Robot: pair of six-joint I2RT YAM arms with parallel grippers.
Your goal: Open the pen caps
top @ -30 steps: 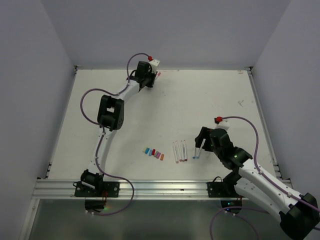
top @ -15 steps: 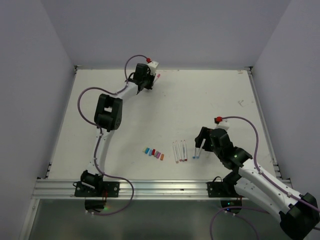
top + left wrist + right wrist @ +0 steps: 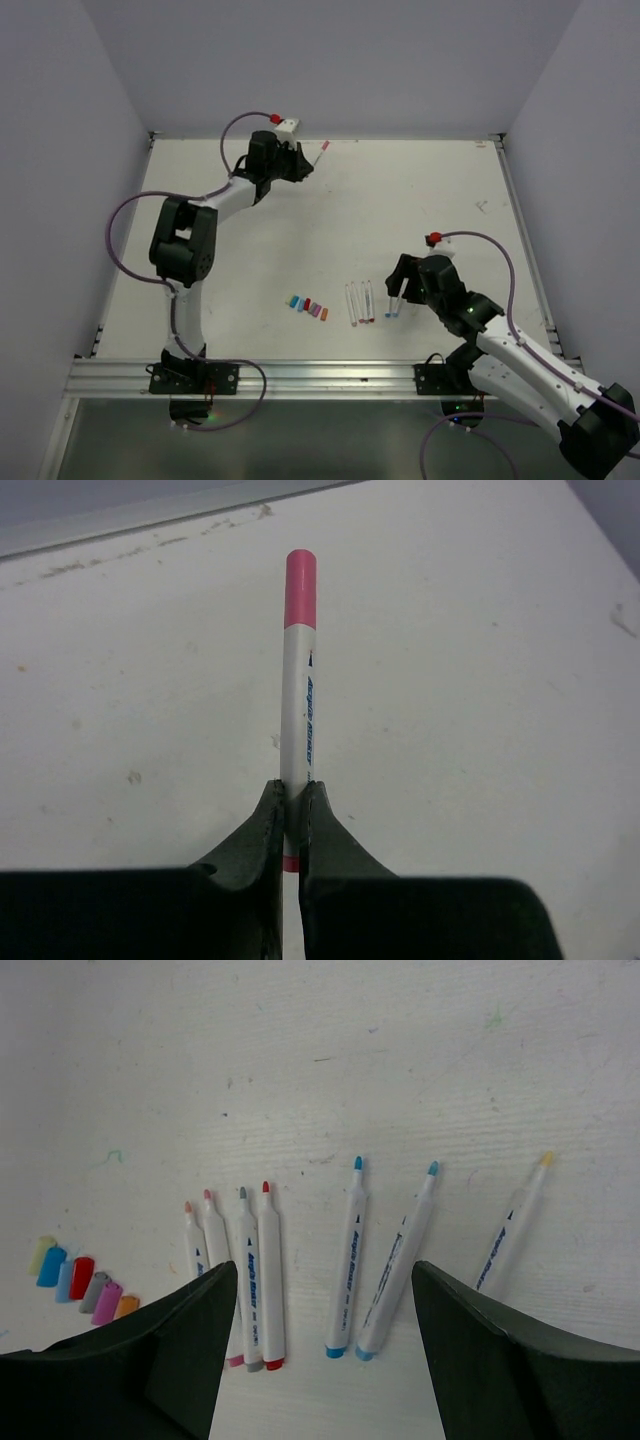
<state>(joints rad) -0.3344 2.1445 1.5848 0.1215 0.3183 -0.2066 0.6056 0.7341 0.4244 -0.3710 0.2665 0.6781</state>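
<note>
White tabletop [image 3: 400, 190] w/ pale lilac walls is filling the overhead view. Item 1: left gripper [image 3: 303, 160] is reaching to the far edge, left of centre. Its jaws are pinching tight on a capped pen [image 3: 298, 710] near the pen's lower end, and the white barrel w/ blue lettering is sticking out ahead of the fingers. Pink cap [image 3: 300, 575] is sitting on the far end of that barrel, not pulled off. Item 2: right gripper [image 3: 400, 290] is hovering near the front edge, right of centre, jaws standing wide apart and gripping nothing. Item 3: uncapped pens [image 3: 247, 1280] are lying on the table betw. and below its fingers: 4 side by side (orange, pink, grey, red tips), then 2 blue-tipped pens [image 3: 347, 1260] meeting at their near ends, then 1 yellow-tipped pen [image 3: 510, 1225] apart on the right. Item 4: loose caps [image 3: 82, 1277] are lying in a short slanted row just left of the 4-pen group, approx. 7 pcs incl. blue, red, grey, pink and orange.
</note>
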